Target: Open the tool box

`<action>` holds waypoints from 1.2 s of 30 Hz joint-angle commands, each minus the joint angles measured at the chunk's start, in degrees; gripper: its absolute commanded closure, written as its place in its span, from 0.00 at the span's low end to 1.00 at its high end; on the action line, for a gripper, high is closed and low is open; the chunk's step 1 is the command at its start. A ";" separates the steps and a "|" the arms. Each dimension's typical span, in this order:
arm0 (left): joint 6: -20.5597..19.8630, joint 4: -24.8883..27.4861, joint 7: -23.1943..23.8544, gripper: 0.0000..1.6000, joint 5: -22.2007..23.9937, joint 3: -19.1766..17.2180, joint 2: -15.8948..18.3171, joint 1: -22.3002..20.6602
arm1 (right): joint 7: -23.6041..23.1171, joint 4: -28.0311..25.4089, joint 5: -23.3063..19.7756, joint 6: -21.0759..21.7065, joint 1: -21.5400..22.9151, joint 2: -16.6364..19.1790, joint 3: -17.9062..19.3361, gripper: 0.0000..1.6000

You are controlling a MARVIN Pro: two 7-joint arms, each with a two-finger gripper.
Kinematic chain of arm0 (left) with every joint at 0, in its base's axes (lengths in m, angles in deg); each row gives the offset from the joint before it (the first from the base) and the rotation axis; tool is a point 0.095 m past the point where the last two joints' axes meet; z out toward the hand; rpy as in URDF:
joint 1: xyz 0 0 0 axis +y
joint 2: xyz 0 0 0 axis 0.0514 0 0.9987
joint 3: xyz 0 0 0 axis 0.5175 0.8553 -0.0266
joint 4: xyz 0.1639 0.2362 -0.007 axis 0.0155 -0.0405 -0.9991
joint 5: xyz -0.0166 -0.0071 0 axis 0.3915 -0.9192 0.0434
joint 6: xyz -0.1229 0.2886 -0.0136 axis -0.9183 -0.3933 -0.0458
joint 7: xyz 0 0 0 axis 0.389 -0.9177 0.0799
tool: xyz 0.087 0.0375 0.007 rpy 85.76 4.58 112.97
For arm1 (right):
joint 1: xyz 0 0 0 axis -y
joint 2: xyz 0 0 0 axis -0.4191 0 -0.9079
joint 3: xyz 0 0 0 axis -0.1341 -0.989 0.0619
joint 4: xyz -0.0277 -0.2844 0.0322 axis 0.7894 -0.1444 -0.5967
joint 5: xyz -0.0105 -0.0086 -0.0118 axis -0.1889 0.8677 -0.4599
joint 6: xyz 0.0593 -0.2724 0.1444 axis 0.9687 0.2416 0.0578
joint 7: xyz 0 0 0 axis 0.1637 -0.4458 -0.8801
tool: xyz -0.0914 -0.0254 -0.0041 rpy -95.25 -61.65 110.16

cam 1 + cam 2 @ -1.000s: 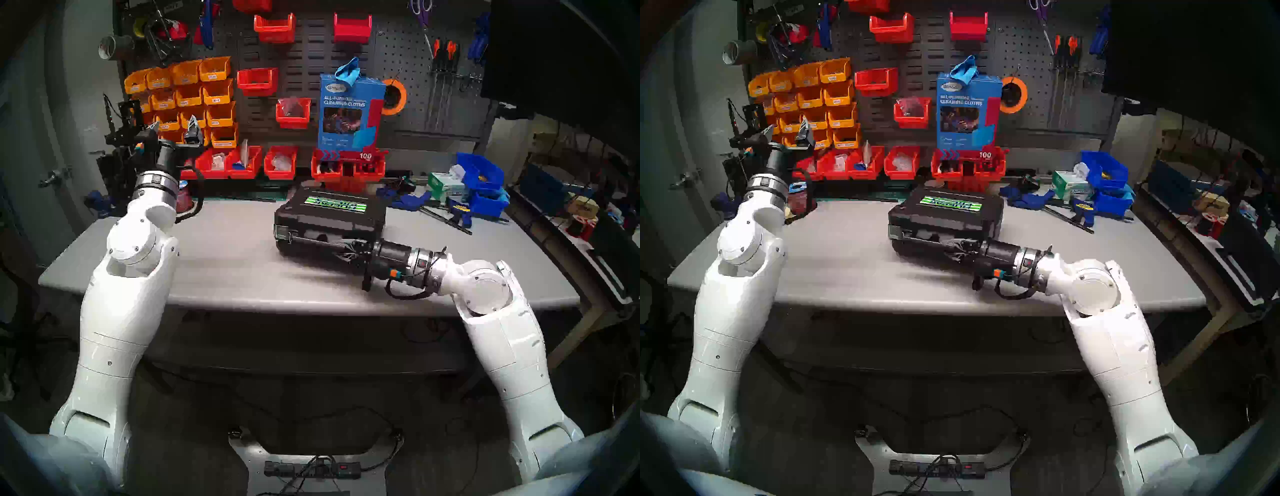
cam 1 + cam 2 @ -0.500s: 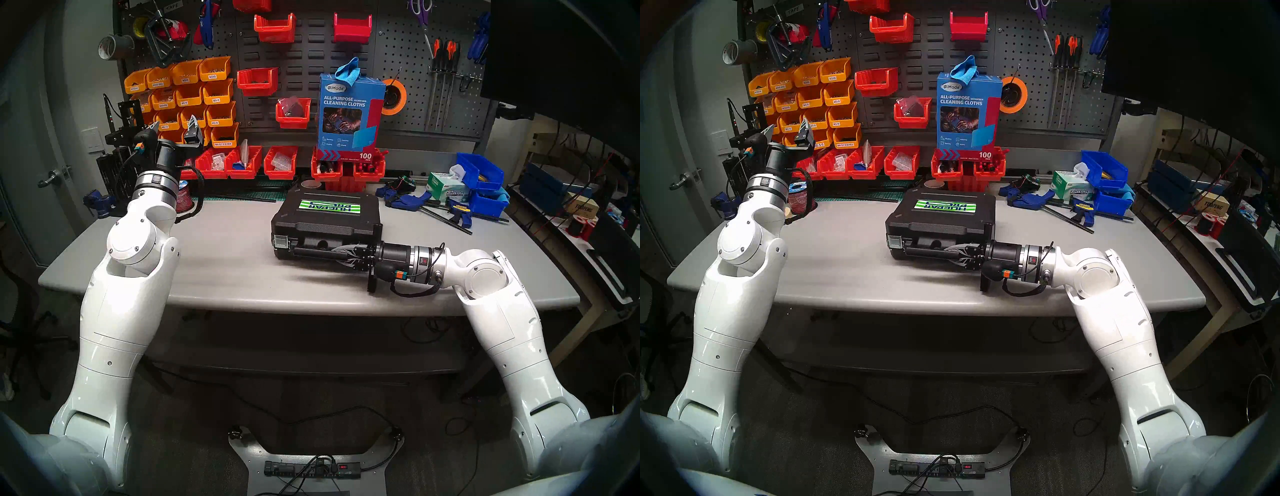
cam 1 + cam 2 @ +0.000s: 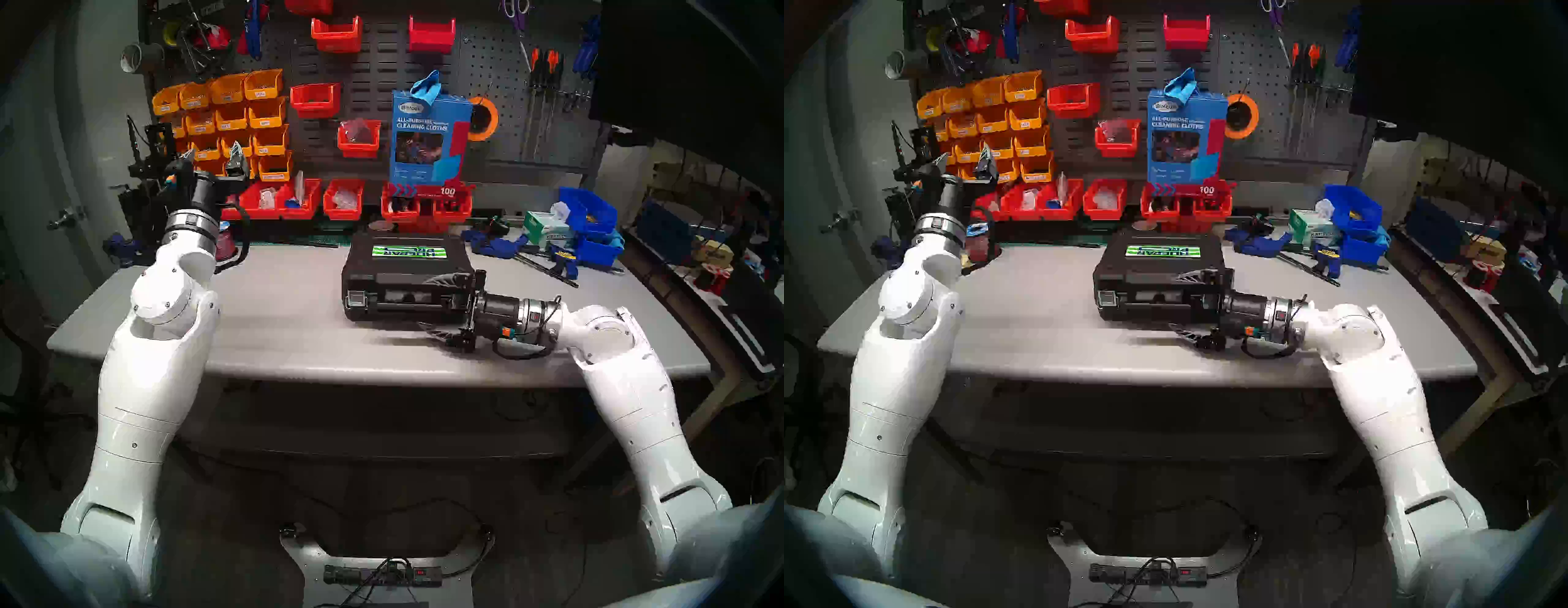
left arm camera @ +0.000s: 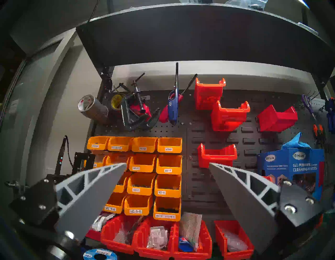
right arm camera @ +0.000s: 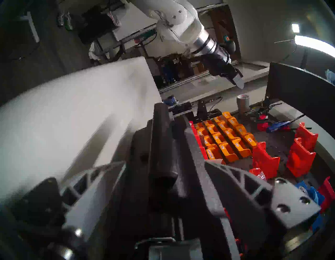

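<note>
So the right gripper (image 3: 424, 302) is sitting at the right front corner of the tool box (image 3: 403, 271), pointing along its front face. Its jaws are standing wide: one finger (image 3: 449, 278) is lying over the lid edge and the other (image 3: 437, 330) is hanging low in front of the base, just above the table (image 3: 275, 322). The front edge with the handle (image 3: 407, 306) is running right between them. I can't tell if either finger is actually touching.

The left gripper (image 3: 212, 153) is hovering well off to the far side of the case, up high, spread wide and holding nothing.

The case is looking like stiff, smooth hard plastic, probably a fair weight if it's full, so I'm guessing it's going to skate on the table rather than flex. The silver latch (image 3: 355, 299) past the fingertips is looking like the place to start. After that I'd be hooking under the lid's front lip near the handle, with something pinning the base.
</note>
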 commanded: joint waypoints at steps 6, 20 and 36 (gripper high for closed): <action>0.10 0.48 -0.09 0.00 0.07 -0.04 -0.15 -0.62 | 0.69 -3.54 -2.40 1.62 -0.52 0.07 2.06 0.00; 0.12 0.47 -0.06 0.00 0.07 -0.05 -0.14 -0.60 | -0.44 -9.46 -8.45 8.03 -3.01 6.37 10.86 0.00; 0.10 0.48 -0.09 0.00 0.07 -0.05 -0.16 -0.62 | 0.82 -13.53 -7.94 10.88 -10.57 4.90 15.50 0.00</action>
